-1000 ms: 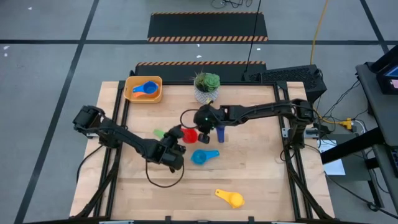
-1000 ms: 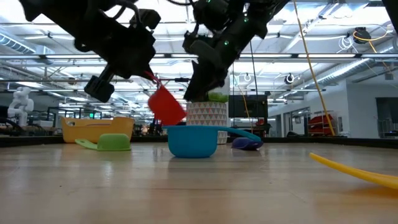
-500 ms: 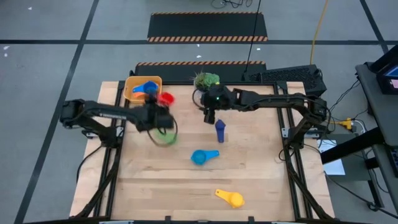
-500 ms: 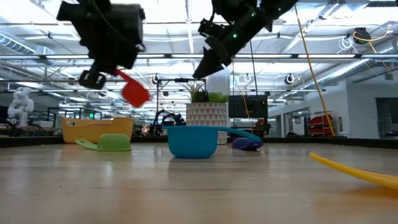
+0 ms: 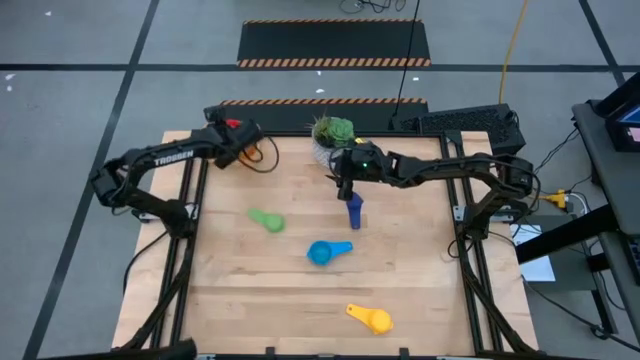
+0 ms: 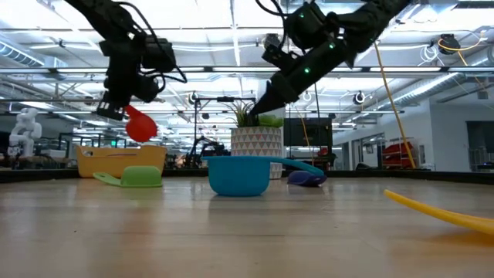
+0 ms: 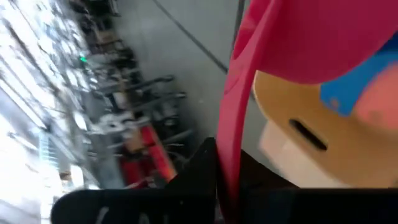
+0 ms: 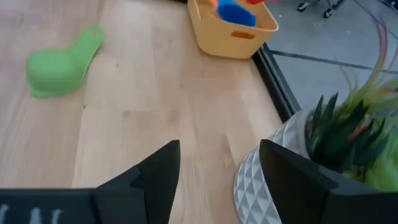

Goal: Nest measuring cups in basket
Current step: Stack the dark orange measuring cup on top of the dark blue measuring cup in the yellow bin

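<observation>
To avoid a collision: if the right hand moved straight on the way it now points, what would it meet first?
Probably bare table, between the green cup and the plant pot; depth is unclear.

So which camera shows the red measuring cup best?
The low view: the red measuring cup hangs whole from the left gripper above the basket. High view shows a sliver; left wrist a blurred close-up; right wrist barely an edge.

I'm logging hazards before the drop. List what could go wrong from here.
1. The left end effector holds the red plastic measuring cup high over the yellow-orange plastic basket; released there, it might bounce out or fail to nest in the blue cup.
2. The open right end effector hangs beside the white potted plant and could nudge it.
</observation>
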Action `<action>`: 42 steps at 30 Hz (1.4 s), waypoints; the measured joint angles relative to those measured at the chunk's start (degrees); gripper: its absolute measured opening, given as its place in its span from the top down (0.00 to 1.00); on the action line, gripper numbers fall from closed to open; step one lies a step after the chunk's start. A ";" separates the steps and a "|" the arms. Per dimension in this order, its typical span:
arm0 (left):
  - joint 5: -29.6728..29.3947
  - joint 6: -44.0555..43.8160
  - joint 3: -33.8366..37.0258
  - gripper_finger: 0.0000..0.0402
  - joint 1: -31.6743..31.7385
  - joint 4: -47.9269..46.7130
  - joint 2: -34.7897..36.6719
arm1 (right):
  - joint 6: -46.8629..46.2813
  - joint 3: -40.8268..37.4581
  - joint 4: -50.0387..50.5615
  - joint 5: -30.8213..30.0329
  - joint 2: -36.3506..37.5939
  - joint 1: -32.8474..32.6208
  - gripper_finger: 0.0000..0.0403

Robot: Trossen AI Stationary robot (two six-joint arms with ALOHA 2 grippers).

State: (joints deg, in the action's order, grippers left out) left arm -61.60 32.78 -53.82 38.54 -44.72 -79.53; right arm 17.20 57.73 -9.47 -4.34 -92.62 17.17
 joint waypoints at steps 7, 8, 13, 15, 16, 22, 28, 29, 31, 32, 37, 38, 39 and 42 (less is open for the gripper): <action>1.78 -4.98 0.00 0.99 3.25 5.05 0.07 | 0.49 -3.43 -7.42 0.06 0.18 0.00 0.47; 2.03 -6.16 0.00 0.99 2.69 4.95 0.05 | 0.63 -3.43 -7.72 0.07 0.18 0.00 0.47; 5.09 -7.20 0.00 0.99 -0.74 6.65 0.07 | 0.21 -3.43 -12.44 0.09 0.18 0.00 0.47; 6.36 -7.04 0.00 0.99 -1.65 7.46 0.07 | 0.61 -3.43 -14.76 0.57 0.20 0.00 0.47; 7.17 -6.85 0.00 0.99 -2.26 7.22 0.09 | 0.71 -3.43 -15.72 1.90 0.20 0.00 0.47; 13.09 -3.66 0.00 0.99 -11.24 7.60 2.07 | -1.13 -2.70 -19.42 7.80 0.18 -0.04 0.46; 11.63 0.97 0.00 0.99 -21.77 10.88 6.45 | -1.56 1.40 -16.84 8.82 0.13 -0.79 0.37; 11.57 1.74 0.00 0.99 -23.28 11.07 6.98 | -1.55 2.03 -16.32 9.71 0.13 -0.87 0.36; 11.59 3.92 0.00 0.99 -26.26 11.19 7.72 | -1.99 3.42 -14.58 10.78 0.13 -1.18 0.34; 11.59 4.89 0.00 0.99 -27.62 11.44 8.04 | -1.97 4.20 -13.38 10.96 0.13 -1.43 0.33; 11.26 9.04 0.00 0.99 -32.92 13.04 8.35 | -2.71 8.40 -9.03 11.90 -1.96 -3.23 0.36; 10.58 9.39 0.00 0.99 -33.70 13.74 8.35 | -2.89 9.23 -8.04 11.95 -2.79 -3.55 0.37; 9.82 9.67 0.00 0.99 -34.39 14.37 8.35 | -2.95 10.29 -7.41 11.99 -3.74 -3.83 0.37; 8.03 11.37 0.00 0.98 -36.19 15.17 8.35 | -3.05 12.71 -3.67 12.00 -5.82 -4.24 0.39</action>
State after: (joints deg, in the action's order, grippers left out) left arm -53.58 44.15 -53.82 2.35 -29.55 -71.18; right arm 14.15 70.44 -13.14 7.66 -98.44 12.92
